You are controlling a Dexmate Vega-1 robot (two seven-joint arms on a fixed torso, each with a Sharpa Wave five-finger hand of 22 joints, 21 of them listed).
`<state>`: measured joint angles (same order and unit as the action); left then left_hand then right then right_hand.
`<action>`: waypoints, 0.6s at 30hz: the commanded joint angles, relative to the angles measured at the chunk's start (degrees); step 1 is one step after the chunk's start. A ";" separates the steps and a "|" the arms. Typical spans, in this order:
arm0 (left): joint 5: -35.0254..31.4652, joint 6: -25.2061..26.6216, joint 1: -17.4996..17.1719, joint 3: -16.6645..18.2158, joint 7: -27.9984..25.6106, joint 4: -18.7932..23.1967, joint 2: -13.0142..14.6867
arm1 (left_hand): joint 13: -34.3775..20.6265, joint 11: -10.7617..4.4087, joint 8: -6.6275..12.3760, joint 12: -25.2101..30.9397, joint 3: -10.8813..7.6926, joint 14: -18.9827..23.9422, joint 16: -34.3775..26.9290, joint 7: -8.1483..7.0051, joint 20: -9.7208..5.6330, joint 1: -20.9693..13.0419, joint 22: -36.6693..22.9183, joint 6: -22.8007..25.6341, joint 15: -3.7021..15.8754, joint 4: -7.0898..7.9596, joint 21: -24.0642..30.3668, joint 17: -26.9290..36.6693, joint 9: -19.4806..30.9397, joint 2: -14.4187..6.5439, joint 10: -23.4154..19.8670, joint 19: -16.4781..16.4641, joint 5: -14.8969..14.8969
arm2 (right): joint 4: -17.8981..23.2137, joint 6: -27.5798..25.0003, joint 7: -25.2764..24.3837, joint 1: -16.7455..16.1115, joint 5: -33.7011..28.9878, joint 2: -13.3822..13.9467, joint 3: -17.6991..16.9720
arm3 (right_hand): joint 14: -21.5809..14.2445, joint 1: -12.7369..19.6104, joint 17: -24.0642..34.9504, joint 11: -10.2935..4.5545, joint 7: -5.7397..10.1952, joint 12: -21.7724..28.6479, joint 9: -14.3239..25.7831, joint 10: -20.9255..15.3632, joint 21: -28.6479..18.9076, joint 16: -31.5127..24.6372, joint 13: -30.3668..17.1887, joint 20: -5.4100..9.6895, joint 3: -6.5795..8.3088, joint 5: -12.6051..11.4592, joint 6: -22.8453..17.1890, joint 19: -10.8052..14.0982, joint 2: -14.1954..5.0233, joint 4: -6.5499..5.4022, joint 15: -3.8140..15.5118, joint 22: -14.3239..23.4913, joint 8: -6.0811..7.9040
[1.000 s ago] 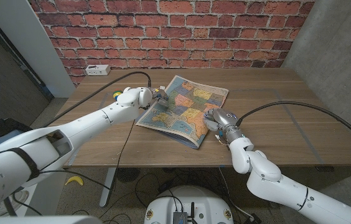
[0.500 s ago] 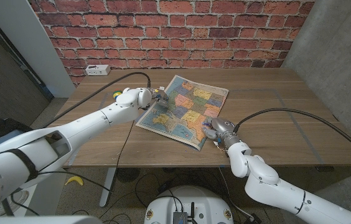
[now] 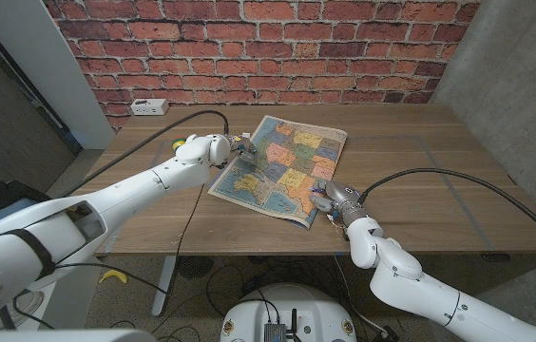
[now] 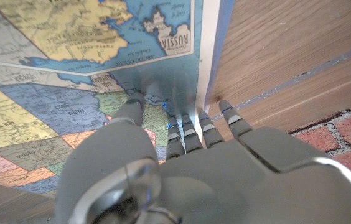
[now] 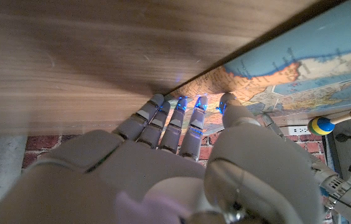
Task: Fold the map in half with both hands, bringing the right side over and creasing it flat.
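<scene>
Two hands touch the colourful paper map (image 3: 282,167): left hand (image 3: 239,149) presses its left edge; right hand (image 3: 330,201) has slid to the near corner, fingertips reaching under, nothing gripped yet.

The wooden table (image 3: 420,180) stands against a red brick wall. A colourful printed map (image 3: 282,166) lies spread on its middle, skewed to the table's edges. A white power strip (image 3: 148,105) sits at the far left corner, and a black cable (image 3: 168,136) crosses the left side.
</scene>
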<state>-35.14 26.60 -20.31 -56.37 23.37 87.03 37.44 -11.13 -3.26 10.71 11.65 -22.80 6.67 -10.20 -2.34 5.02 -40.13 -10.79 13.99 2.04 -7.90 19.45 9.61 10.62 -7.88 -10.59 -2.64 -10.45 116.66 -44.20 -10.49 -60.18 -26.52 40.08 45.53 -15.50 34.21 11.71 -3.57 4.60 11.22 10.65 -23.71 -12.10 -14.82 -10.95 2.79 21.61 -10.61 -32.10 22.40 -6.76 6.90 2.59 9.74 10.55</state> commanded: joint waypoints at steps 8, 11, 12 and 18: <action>-0.46 1.19 -0.65 0.27 0.32 1.46 0.29 | -0.10 -0.21 0.22 0.30 0.10 -0.16 -0.06 -0.13 0.15 0.22 -0.27 0.09 0.35 -0.01 -0.08 -0.06 0.18 -0.50 -0.06 -0.29 0.12 | -2.63 3.71 -3.73 0.80 10.43 0.35 -1.12 | -0.63 -1.00 0.36 0.82 -0.63 0.24 0.12 -0.33 -0.52 -0.15 -0.04 0.09 -1.34 -0.64 0.37 0.83 -0.06 -0.67 4.35 0.55 0.17; -0.61 1.44 -0.78 0.26 0.36 1.82 0.38 | -0.10 -0.19 0.19 0.29 0.13 -0.17 -0.05 -0.20 0.13 0.22 -0.27 0.00 0.35 -0.01 -0.10 -0.06 0.18 -0.50 -0.04 -0.29 0.12 | -2.34 5.35 -5.38 0.71 10.77 0.64 -1.60 | -0.80 -1.50 0.52 1.03 -0.98 0.33 0.12 -0.59 -0.51 -0.23 -0.05 -0.25 -1.54 -0.72 0.36 0.92 -0.68 -1.21 4.14 0.55 0.23; -0.57 1.48 -0.83 0.30 0.40 1.91 0.40 | -0.10 -0.18 0.21 0.30 0.13 -0.14 -0.06 -0.21 0.11 0.22 -0.27 0.07 0.34 -0.02 -0.11 -0.06 0.18 -0.50 -0.03 -0.30 0.12 | -2.23 6.01 -6.00 0.66 10.84 0.70 -1.80 | -0.81 -1.65 0.55 1.06 -1.00 0.33 0.12 -0.60 -0.50 -0.24 -0.05 -0.30 -1.60 -0.73 0.36 0.91 -0.80 -1.35 4.13 0.55 0.24; -0.88 2.02 -1.21 0.42 0.44 2.91 0.76 | -0.09 -0.10 0.21 0.31 0.20 -0.17 -0.04 -0.19 0.12 0.23 -0.28 0.05 0.33 -0.03 -0.17 -0.07 0.18 -0.50 -0.06 -0.31 0.12 | -1.89 10.50 -10.37 0.21 10.70 0.66 -3.36 | -1.42 -2.78 0.70 1.77 -1.36 0.51 0.12 -1.16 -0.48 -0.34 -0.06 -0.81 -1.96 -0.76 0.20 1.07 -1.53 -2.34 3.90 0.55 0.35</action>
<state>-35.63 27.80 -20.99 -56.16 23.68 88.60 37.78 -11.13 -3.26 10.71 11.66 -22.80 6.67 -10.20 -2.34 5.01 -39.83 -10.79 14.00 2.04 -7.90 19.46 9.62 10.62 -8.18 -10.58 -2.64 -10.45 114.35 -39.65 -15.11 -59.66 -17.13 40.43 44.05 -14.69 32.04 12.14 -2.43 3.56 11.37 10.58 -24.47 -12.73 -15.31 -10.92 4.03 19.54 -11.04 -31.51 21.16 -8.09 5.10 3.85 4.20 10.54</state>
